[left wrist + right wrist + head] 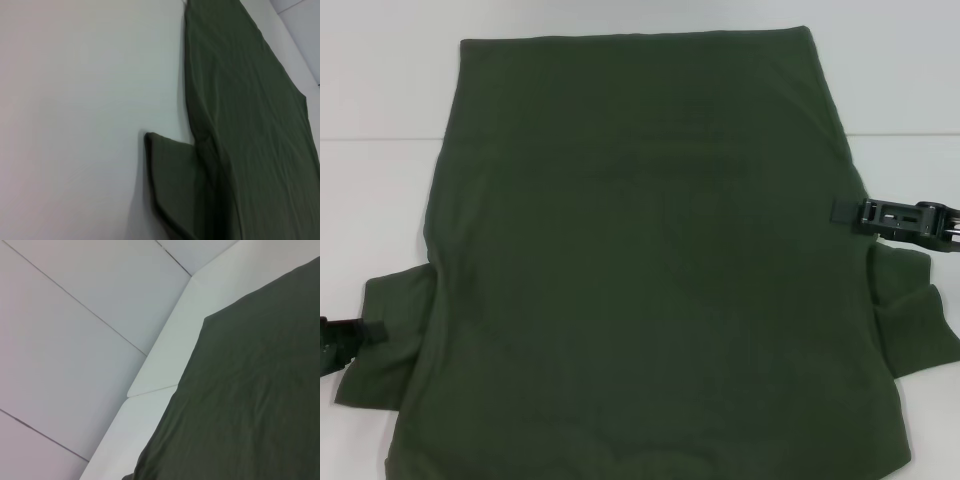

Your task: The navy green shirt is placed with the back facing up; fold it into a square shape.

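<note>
The navy green shirt [640,270] lies spread flat on the white table [380,200], plain side up, with its hem at the far end and both short sleeves sticking out near me. My left gripper [365,333] is at the outer edge of the left sleeve [395,330]. My right gripper [845,213] reaches over the shirt's right side edge, just beyond the right sleeve [910,310]. The left wrist view shows the left sleeve [175,185] and the shirt's side [245,125]. The right wrist view shows the shirt's far part [250,405].
The white table surface shows on both sides of the shirt and beyond it [880,80]. In the right wrist view the table's edge [165,365] meets a pale panelled wall [75,340]. The shirt's near end runs off the lower edge of the head view.
</note>
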Motion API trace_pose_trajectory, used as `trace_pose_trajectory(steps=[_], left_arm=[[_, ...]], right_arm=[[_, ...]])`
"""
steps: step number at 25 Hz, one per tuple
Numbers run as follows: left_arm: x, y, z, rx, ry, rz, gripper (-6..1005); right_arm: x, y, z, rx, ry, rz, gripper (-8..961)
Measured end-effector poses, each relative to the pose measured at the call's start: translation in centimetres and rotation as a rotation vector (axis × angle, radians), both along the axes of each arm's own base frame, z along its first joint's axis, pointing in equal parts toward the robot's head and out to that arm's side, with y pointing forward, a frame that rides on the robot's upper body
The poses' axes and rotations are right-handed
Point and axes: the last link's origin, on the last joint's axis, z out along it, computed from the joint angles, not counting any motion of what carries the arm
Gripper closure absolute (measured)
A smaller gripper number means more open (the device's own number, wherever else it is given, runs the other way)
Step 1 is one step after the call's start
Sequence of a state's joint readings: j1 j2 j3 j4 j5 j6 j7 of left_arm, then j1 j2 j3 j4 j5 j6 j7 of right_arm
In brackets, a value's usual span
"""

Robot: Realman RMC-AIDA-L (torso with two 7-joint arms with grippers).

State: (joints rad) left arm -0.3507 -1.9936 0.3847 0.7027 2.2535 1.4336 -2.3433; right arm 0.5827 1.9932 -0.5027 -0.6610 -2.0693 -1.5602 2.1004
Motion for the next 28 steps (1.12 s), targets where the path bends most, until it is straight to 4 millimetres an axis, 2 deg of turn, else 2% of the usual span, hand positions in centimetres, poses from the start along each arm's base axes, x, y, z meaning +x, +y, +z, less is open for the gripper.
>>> trace_pose_trajectory(steps=[5, 9, 16, 23, 28], left_arm=[[-0.2, -0.2, 0.0, 0.001, 0.002, 0.006, 630], [-0.2, -0.2, 0.2, 0.003, 0.012, 0.002, 787], [0.2, 1.2, 1.1, -0.053, 0.133, -0.026, 996], [0.6, 3.0, 3.3, -0.100, 0.358, 0.035, 996], [0.6, 3.1, 4.3, -0.063, 0.381, 0.075, 996]], right_arm=[[0.0, 0.0, 0.0, 0.000, 0.000, -0.002, 70], [0.0, 0.0, 0.0, 0.000, 0.000, -0.003, 71], [0.1, 0.1, 0.0, 0.004, -0.003, -0.007, 71], [0.0, 0.2, 0.0, 0.006, -0.004, -0.004, 70], [-0.1, 0.3, 0.0, 0.007, -0.004, -0.003, 70]])
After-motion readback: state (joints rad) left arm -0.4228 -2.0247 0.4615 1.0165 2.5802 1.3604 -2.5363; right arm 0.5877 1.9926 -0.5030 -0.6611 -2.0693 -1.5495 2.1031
